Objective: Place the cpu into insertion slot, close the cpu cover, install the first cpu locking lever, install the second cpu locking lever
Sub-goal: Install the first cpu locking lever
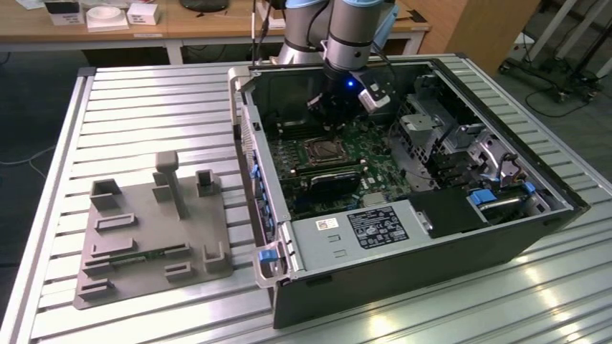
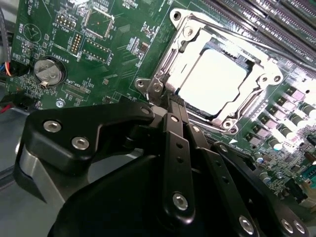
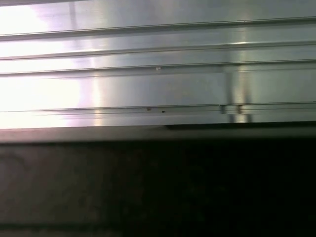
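While the cpu [image 2: 215, 79] is sitting in the insertion slot [image 2: 205, 112] under the lowered cpu cover [image 2: 266, 69], the fingers [image 2: 175, 118] are pressing together, gripping nothing visible, tips at the cover's corner inside the computer case [image 1: 402, 265].

The tool [image 2: 174, 102] blocks the near corner of the cpu cover [image 2: 195, 34], and glare whites out the cpu [image 2: 217, 79]. In the exterior view the insertion slot [image 1: 325, 150] is too small to judge its levers.
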You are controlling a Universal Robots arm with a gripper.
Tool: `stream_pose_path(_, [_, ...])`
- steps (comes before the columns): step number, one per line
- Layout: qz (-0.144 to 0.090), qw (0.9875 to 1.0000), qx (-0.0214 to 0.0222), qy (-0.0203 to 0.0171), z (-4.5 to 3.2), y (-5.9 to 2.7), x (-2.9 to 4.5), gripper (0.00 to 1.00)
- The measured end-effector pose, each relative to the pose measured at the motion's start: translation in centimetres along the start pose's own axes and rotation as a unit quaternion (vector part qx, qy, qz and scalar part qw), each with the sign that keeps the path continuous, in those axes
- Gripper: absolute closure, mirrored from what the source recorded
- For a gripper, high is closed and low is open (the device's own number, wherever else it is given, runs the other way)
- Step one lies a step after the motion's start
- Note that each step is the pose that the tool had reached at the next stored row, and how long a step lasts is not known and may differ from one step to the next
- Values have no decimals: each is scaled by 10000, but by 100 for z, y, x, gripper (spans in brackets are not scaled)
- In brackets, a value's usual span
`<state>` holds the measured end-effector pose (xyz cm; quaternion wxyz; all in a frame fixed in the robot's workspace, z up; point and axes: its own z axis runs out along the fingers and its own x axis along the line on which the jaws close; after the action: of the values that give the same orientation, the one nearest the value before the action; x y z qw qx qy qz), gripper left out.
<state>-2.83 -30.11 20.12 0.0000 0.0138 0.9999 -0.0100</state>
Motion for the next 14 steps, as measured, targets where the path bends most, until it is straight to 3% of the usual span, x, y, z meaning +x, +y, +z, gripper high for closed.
stream_pose_path(4, [0, 10000, 34, -1, 7, 0, 0, 90])
stream_pose_path(9, [0, 10000, 37, -1, -3, -1, 0, 90])
stream_pose_path(14, [1, 10000, 36, -1, -81, -2, 0, 90])
